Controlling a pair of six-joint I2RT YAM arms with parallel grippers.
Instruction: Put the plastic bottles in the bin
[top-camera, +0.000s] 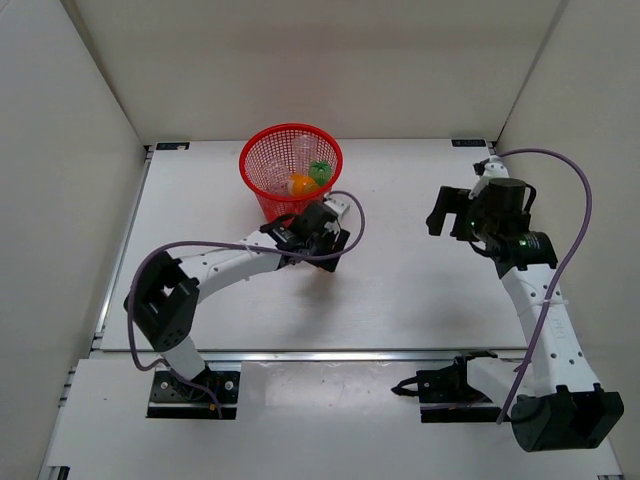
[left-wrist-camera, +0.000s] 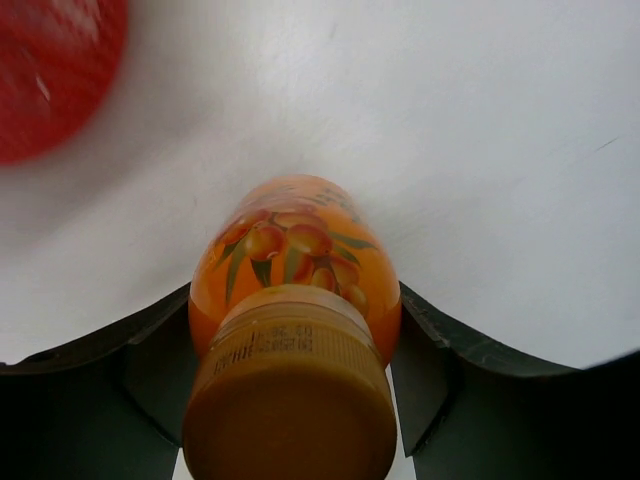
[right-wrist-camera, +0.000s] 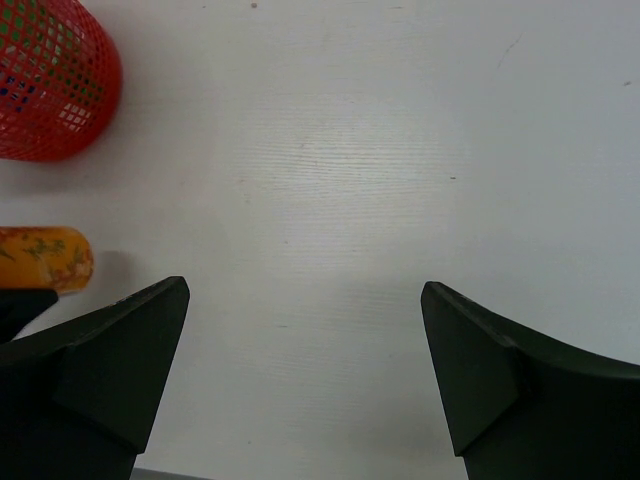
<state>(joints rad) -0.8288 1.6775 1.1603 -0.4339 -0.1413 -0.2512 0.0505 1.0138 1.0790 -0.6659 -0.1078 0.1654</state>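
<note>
An orange bottle (left-wrist-camera: 295, 260) with a fruit label and a tan cap lies between the fingers of my left gripper (left-wrist-camera: 295, 335), cap toward the camera. Both black fingers (left-wrist-camera: 428, 345) press its sides, so the gripper is shut on it. From above, the left gripper (top-camera: 322, 240) sits just in front of the red mesh bin (top-camera: 250, 150). Inside the bin lie another orange bottle (top-camera: 302, 184) and a green bottle (top-camera: 320, 170). My right gripper (top-camera: 445, 215) hangs open over bare table at the right. The right wrist view shows the held orange bottle (right-wrist-camera: 45, 258) at its left edge.
White walls close in the table on three sides. The bin (right-wrist-camera: 50, 90) shows at the right wrist view's upper left and the bin (left-wrist-camera: 50, 70) blurs into the left wrist view's top left corner. A purple cable loops over each arm.
</note>
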